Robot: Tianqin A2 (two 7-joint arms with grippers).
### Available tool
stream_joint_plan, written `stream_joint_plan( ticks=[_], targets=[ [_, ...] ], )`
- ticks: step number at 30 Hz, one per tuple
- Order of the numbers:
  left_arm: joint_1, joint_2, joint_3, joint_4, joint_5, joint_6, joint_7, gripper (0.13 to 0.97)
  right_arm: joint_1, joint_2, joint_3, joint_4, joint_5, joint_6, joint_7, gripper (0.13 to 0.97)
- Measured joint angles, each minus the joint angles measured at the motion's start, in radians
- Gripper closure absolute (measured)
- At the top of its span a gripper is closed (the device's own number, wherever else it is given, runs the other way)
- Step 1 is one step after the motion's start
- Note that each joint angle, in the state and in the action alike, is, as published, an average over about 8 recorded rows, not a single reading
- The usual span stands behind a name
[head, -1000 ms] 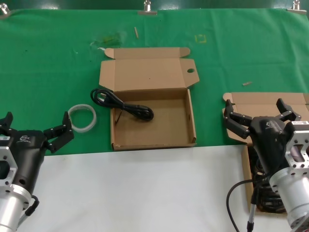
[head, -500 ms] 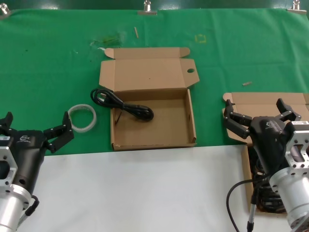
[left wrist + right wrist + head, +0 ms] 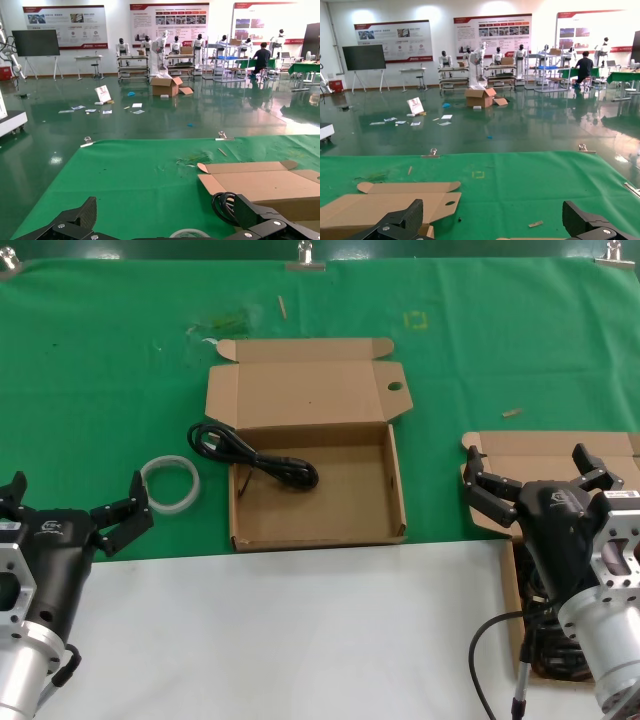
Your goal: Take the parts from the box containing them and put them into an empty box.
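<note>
The box with the pierced lid tab point(image 3: 345, 515) lies open at mid-table, lid point(image 3: 380, 205) folded back. One black cable point(image 3: 262, 460) is draped over its left wall, half inside; the coil end point(image 3: 223, 206) hangs outside. The box with the hole-less lid point(image 3: 505, 455) sits at the right edge, mostly hidden under my right arm, with more black cables point(image 3: 548, 652) showing inside. My right gripper point(image 3: 530, 475) hovers open over that box, empty. My left gripper point(image 3: 75, 498) waits open at the lower left, empty, near the white ring point(image 3: 170, 483).
Green cloth point(image 3: 480, 350) covers the far half of the table and a white surface point(image 3: 300, 640) the near half. Small scraps point(image 3: 512, 412) lie on the cloth. Clips point(image 3: 305, 255) hold the cloth's far edge.
</note>
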Motion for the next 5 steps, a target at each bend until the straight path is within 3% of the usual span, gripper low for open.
stream_joint_plan(
  ticks=[5],
  targets=[
    [0.000, 0.000, 0.000, 0.000, 0.000, 0.000, 0.000, 0.132, 0.000, 0.000, 0.000, 0.000, 0.000, 0.000, 0.000, 0.129]
  ],
)
